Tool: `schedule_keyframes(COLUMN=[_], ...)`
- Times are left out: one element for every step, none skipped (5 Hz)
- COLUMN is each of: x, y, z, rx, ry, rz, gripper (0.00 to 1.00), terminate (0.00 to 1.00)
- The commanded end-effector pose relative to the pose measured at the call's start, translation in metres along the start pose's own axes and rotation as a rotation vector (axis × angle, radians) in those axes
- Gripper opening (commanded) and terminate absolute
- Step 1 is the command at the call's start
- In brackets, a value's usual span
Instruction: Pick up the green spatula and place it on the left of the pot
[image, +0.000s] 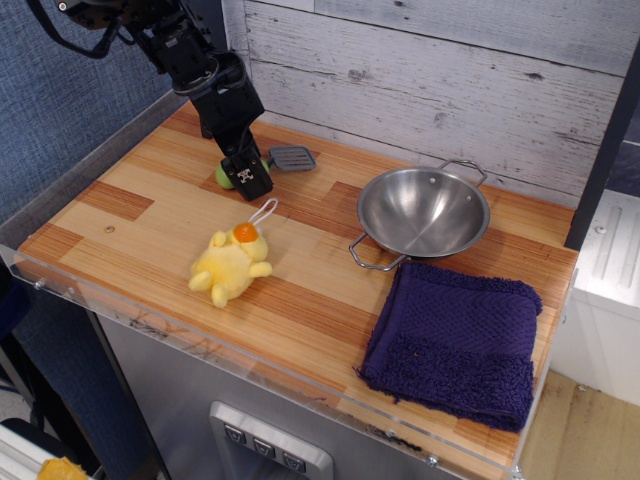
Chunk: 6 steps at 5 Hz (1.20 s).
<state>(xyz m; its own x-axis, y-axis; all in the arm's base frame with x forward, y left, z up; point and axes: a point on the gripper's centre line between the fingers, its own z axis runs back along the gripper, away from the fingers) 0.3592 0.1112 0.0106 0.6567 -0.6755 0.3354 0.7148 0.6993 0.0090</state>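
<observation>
The green spatula lies at the back left of the wooden table. Its grey slotted blade (292, 158) points right, and a bit of its lime-green handle (224, 177) shows left of the fingers. My gripper (247, 180) comes down from the upper left and is closed around the handle, low over the table; the fingers hide most of the handle. The pot (423, 211), a shiny steel bowl with two wire loop handles, stands to the right of the spatula, well apart from it.
A yellow plush duck (232, 262) with a white loop lies in front of the gripper. A folded dark purple towel (455, 335) lies at the front right, touching the pot's near side. A plank wall (430, 70) runs along the back edge.
</observation>
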Motion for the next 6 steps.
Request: schedule_keyframes(x=[0.032, 0.048, 0.062, 0.077, 0.089, 0.096], y=[-0.006, -0.01, -0.02, -0.036, -0.049, -0.055], z=[0.057, 0.088, 0.119, 0.154, 0.18, 0.185], rx=[0.071, 0.098, 0.177, 0.249, 0.289, 0.269], ry=[-0.039, -0.049, -0.069, -0.097, -0.126, -0.115], rz=[-0.044, -0.059, -0.087, -0.15, -0.172, -0.177], gripper=[1.0, 1.0, 1.0, 1.0, 1.0, 1.0], terminate=[0.0, 0.0, 0.0, 0.0, 0.0, 0.0])
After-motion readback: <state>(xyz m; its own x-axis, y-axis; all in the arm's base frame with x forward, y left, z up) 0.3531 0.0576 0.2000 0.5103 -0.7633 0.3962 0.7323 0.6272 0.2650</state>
